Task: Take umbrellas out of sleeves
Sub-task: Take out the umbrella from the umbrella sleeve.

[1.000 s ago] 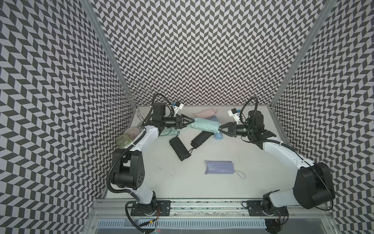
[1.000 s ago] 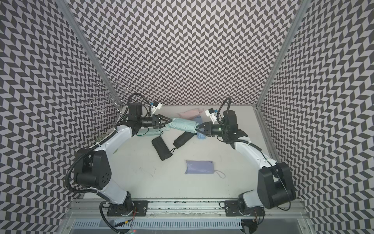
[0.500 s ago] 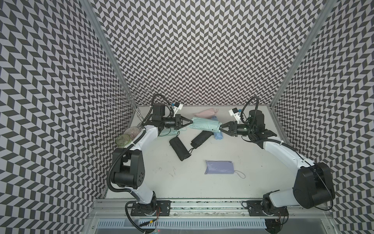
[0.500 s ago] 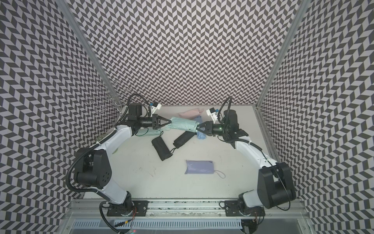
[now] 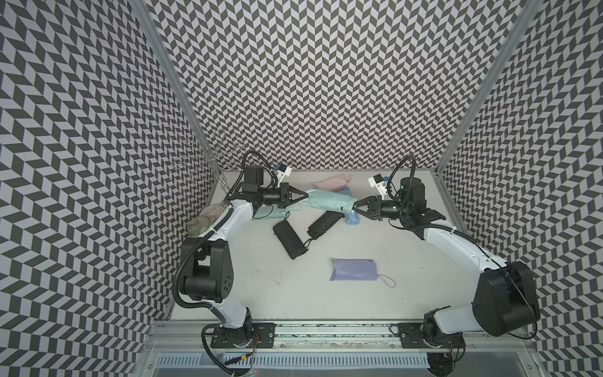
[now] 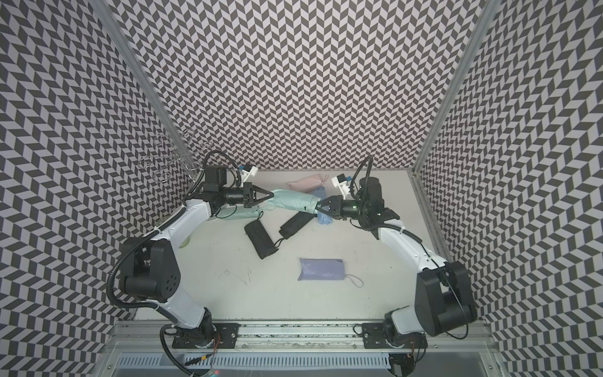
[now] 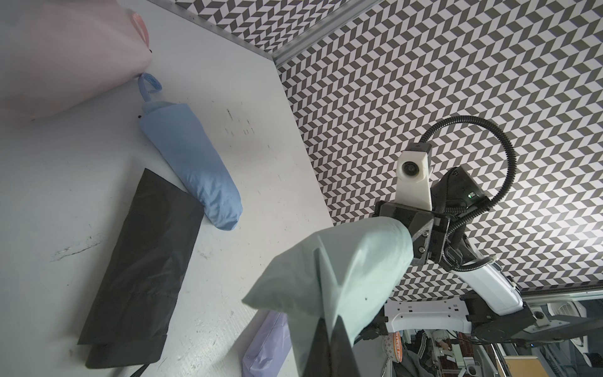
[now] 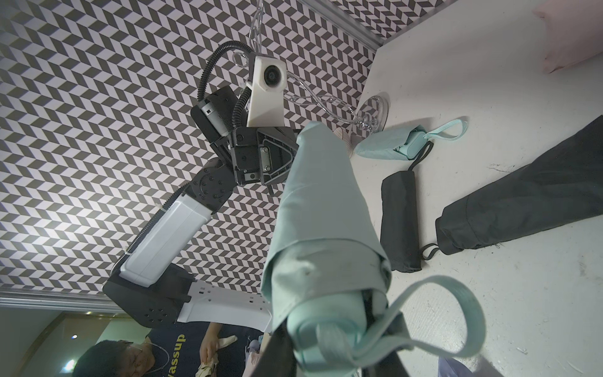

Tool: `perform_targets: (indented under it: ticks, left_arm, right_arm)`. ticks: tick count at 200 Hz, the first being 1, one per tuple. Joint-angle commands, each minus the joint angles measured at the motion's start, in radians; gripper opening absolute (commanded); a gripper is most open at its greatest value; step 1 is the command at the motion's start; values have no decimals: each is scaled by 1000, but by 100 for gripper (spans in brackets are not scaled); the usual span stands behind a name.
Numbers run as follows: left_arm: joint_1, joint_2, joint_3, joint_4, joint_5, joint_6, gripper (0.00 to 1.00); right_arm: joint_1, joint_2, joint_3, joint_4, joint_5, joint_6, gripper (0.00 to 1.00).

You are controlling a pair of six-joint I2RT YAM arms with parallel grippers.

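A mint umbrella [image 5: 328, 204] in its mint sleeve [image 7: 352, 261] hangs level above the table between both arms. My left gripper [image 5: 306, 195] is shut, pinching the fabric at the sleeve's closed end [image 7: 329, 303]. My right gripper [image 5: 354, 206] is shut on the umbrella's handle [image 8: 326, 326] at the sleeve's open end, the wrist loop [image 8: 456, 293] hanging free. On the table lie two black umbrellas [image 5: 290, 233] [image 5: 324, 223], a light blue one [image 5: 352, 217], a pink one [image 5: 331, 181], a lavender one [image 5: 354, 269] and a second mint one [image 8: 388, 143].
A clear green glass [image 5: 198, 225] and a patterned dish [image 5: 212, 212] sit at the table's left edge beside my left arm. A clear twisted stand [image 5: 212, 156] rises in the back left corner. Patterned walls close in three sides.
My left gripper has closed from open onto the end of the mint sleeve. The right gripper has kept its hold on the handle end and barely moved.
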Motion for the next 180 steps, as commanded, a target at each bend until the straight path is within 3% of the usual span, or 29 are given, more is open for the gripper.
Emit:
perform_targets:
  ticks: [1, 108, 180]
  left_arm:
    - [31, 8, 24, -4, -45, 1, 0]
    - [89, 15, 14, 18, -108, -41, 0]
    - [106, 35, 30, 14, -158, -52, 0]
  right_arm:
    - [-16, -57, 11, 61, -26, -28, 12]
    - [-61, -112, -12, 8, -14, -53, 12]
    - [-129, -182, 44, -156, 91, -123, 11]
